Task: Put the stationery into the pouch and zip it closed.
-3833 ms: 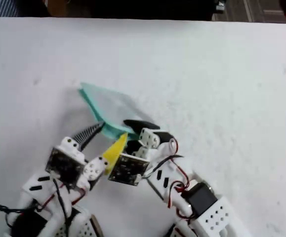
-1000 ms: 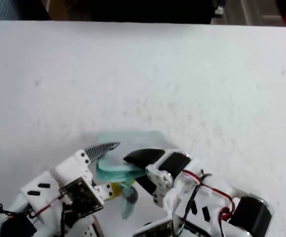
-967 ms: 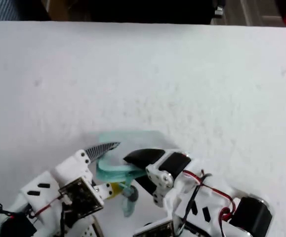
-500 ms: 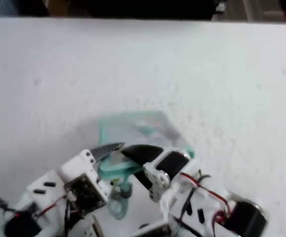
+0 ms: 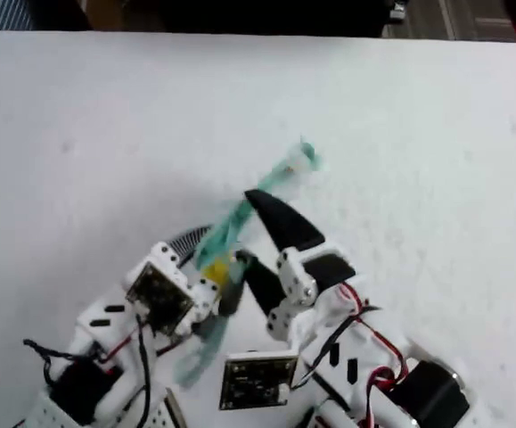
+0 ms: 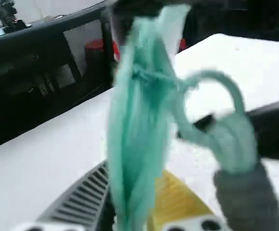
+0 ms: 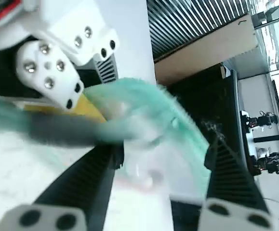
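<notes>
Pincer of the left arm [image 5: 208, 257] is closed on the pouch [image 5: 240, 218], over the counter [image 5: 418, 134]. In the left wrist view this pincer [image 6: 129, 211] clamps the lower end of the pouch [image 6: 137, 120] between its grey ribbed finger [image 6: 74, 209] and its yellow finger [image 6: 178, 202]. The pouch is of thin turquoise, half-transparent material, and it stands up from the fingers with its sides pressed flat together. A turquoise loop [image 6: 216, 82] hangs from its side and ends in a grey tab [image 6: 247, 197]. What is inside the pouch cannot be told, and it cannot be seen if the zip is closed.

From the high view the pouch is lifted off the counter and is seen by its edge, as a narrow slanted strip. It runs from the far tip over the counter down to the space between the two arms.

The right pincer [image 5: 247, 227] is open. Its two black fingers are spread wide just beside the left pincer. In the right wrist view the pouch [image 7: 153, 110] lies across the gap of the right pincer [image 7: 166, 149], between the two fingers. If the fingers touch the material, it cannot be told. Behind the pouch, the white body of the left pincer and its yellow finger [image 7: 88, 108] are close.
</notes>
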Controlling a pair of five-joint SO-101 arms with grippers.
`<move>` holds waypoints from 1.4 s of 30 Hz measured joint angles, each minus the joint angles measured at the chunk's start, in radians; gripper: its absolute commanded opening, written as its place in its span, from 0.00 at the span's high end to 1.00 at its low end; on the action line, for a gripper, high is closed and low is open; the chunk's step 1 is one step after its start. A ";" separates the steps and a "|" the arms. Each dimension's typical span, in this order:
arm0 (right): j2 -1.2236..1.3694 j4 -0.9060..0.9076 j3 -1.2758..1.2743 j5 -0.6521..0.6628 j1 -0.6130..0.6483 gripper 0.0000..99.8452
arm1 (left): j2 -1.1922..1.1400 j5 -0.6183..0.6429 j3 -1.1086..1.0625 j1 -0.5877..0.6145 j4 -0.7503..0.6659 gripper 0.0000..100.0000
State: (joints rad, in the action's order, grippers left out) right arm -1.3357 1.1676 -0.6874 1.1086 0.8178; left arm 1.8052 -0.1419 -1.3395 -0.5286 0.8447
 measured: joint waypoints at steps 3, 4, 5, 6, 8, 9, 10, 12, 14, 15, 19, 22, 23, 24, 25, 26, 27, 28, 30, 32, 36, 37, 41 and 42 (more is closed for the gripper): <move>0.008 -0.035 0.000 0.003 -0.054 0.74 | 0.000 0.041 -0.041 0.055 -0.054 0.98; 0.006 -0.054 0.000 0.002 -0.077 0.74 | 0.000 0.052 -0.052 0.074 -0.069 0.98; 0.003 -0.069 0.000 0.000 -0.086 0.74 | 0.000 0.064 -0.060 0.095 -0.083 0.98; 0.000 -0.078 0.000 0.002 -0.097 0.74 | 0.000 0.075 -0.069 0.117 -0.095 0.98; 0.000 -0.086 0.000 0.002 -0.126 0.74 | 0.000 0.094 -0.086 0.144 -0.115 0.98; 0.000 -0.089 -0.005 0.002 -0.146 0.74 | 0.000 0.098 -0.092 0.150 -0.121 0.98; 0.000 -0.089 -0.015 0.002 -0.169 0.74 | 0.002 0.101 -0.097 0.158 -0.126 0.98; 0.005 -0.098 -0.043 0.018 -0.230 0.74 | 0.003 0.101 -0.100 0.160 -0.127 0.98; 0.017 -0.114 -0.064 0.034 -0.296 0.78 | 0.003 0.103 -0.100 0.160 -0.127 0.98; 0.014 -0.127 -0.078 0.031 -0.305 0.80 | 0.003 0.103 -0.100 0.160 -0.127 0.98; -0.005 -0.192 -0.123 -0.104 -0.290 0.95 | 0.003 0.104 -0.100 0.160 -0.127 0.98; 0.009 -0.250 -0.172 -0.195 -0.229 0.98 | 0.003 0.104 -0.100 0.160 -0.127 0.98; 0.011 -0.278 -0.189 -0.207 -0.206 0.96 | 0.003 0.104 -0.100 0.160 -0.127 0.98; 0.011 -0.301 -0.203 -0.215 -0.192 0.96 | 0.003 0.104 -0.100 0.160 -0.127 0.98; 0.012 -0.322 -0.212 -0.221 -0.176 0.95 | 0.003 0.104 -0.100 0.160 -0.127 0.98; 0.012 -0.338 -0.216 -0.236 -0.164 0.94 | 0.005 0.104 -0.100 0.160 -0.126 0.98; 0.012 -0.347 -0.218 -0.267 -0.149 0.93 | 0.008 0.104 -0.100 0.160 -0.126 0.98; 0.012 -0.354 -0.218 -0.313 -0.135 0.91 | 0.008 0.104 -0.100 0.160 -0.126 0.98; 0.012 -0.361 -0.218 -0.416 -0.123 0.84 | 0.008 0.104 -0.100 0.160 -0.123 0.98; 0.012 -0.361 -0.218 -0.517 -0.124 0.80 | 0.012 0.104 -0.100 0.160 -0.115 0.98; 0.014 -0.361 -0.218 -0.637 -0.106 0.82 | 0.012 0.104 -0.100 0.160 -0.115 0.98; 0.014 -0.361 -0.218 -0.649 -0.095 0.82 | 0.012 0.103 -0.100 0.160 -0.115 0.98; 0.014 -0.344 -0.215 -0.663 -0.021 0.82 | 0.012 0.077 -0.100 0.160 -0.115 0.98; 0.014 -0.341 -0.215 -0.663 0.002 0.82 | 0.012 0.075 -0.100 0.160 -0.115 0.98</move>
State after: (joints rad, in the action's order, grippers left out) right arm -1.3218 0.8270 -0.9022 0.4457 0.8193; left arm 1.8174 -0.0667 -1.4392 -0.3690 0.7296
